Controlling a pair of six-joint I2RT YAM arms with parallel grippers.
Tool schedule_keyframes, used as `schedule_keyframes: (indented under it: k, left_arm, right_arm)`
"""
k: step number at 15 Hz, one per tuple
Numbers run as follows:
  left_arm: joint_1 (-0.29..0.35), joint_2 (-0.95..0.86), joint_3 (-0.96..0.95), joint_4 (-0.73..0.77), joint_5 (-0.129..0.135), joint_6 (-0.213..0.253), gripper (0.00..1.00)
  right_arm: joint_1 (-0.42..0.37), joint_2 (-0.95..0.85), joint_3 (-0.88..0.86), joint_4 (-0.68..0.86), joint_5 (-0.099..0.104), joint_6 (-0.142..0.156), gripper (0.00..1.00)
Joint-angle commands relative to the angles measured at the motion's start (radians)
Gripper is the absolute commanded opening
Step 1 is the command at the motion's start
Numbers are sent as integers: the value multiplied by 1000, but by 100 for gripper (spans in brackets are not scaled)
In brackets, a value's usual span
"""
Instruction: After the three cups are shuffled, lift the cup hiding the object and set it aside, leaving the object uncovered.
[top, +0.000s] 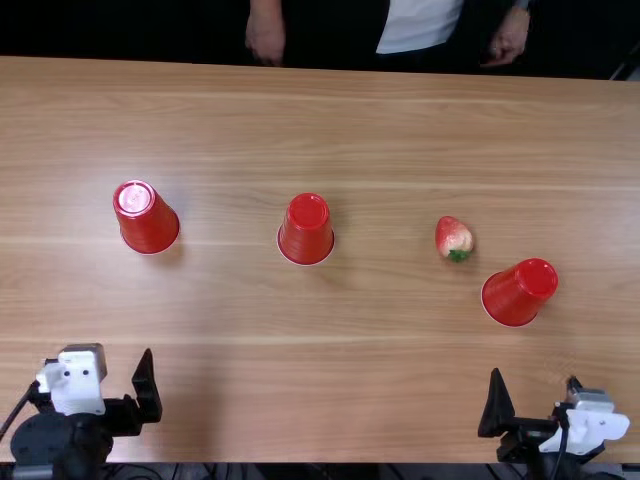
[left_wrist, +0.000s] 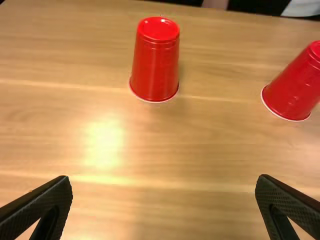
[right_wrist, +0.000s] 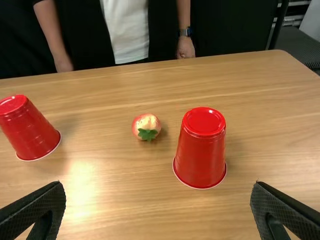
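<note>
Likely a robotics lab, light wooden table (top: 320, 120), robot arms (top: 75, 405) at its edge, person (right_wrist: 127, 30) standing opposite

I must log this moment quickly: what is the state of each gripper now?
Left gripper: open, holding nothing.
Right gripper: open, holding nothing.

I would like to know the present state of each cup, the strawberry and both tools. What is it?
Left cup: upside down, standing.
Middle cup: upside down, standing.
Right cup: upside down, standing.
Strawberry: uncovered, lying apart from the cups.
Left tool: open, empty.
Right tool: open, empty.
</note>
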Motion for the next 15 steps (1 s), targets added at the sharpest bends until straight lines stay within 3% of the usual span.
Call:
schedule_keyframes:
  k: [1, 3, 4, 7, 13, 15]
  left_arm:
    - [-11, -85, -75, 18, 58, -7, 100]
    - [-11, -183, -158, 27, 75, -7, 100]
    - [-11, -226, -192, 42, 75, -5, 100]
    - [-11, -226, -252, 272, 73, -7, 100]
    - [-11, -226, -482, 795, 58, 6, 100]
    - [-9, -226, -488, 769, 58, 8, 100]
  right_arm:
    - [-8, -43, -47, 20, 16, -26, 100]
    - [-20, -43, -92, 83, 18, -54, 100]
    - [-28, -43, -111, 133, 16, -52, 100]
    - [-31, -43, -154, 284, 12, -56, 100]
    - [-33, -43, -443, 863, 7, -52, 100]
    - [-33, -43, -520, 926, 3, -54, 100]
